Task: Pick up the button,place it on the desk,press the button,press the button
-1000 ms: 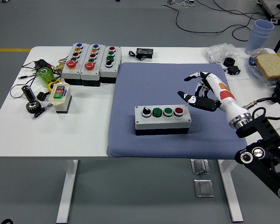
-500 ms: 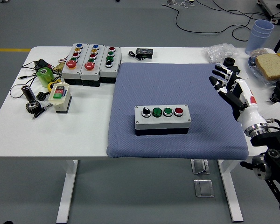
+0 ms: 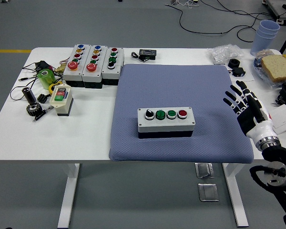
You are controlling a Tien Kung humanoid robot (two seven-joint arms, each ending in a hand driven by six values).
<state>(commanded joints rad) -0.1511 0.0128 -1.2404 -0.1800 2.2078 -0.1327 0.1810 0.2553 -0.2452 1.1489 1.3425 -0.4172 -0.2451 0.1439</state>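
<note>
The four-button control box (image 3: 166, 122) sits flat near the middle of the blue-grey mat (image 3: 181, 86) on the white worktop (image 3: 19, 124), well apart from the right hand (image 3: 242, 106), which hovers at the mat's right edge with fingers spread and holding nothing; the left hand is not in view. The risk, as I judge it, is in the press: the mat looks soft and woven, so a slanted push on one of the small round caps could slide or tip the smooth grey box instead of depressing the button. The caps sit in a tight row, black-and-white selector, two green, one red, so a broad fingertip might catch two at once.
</note>
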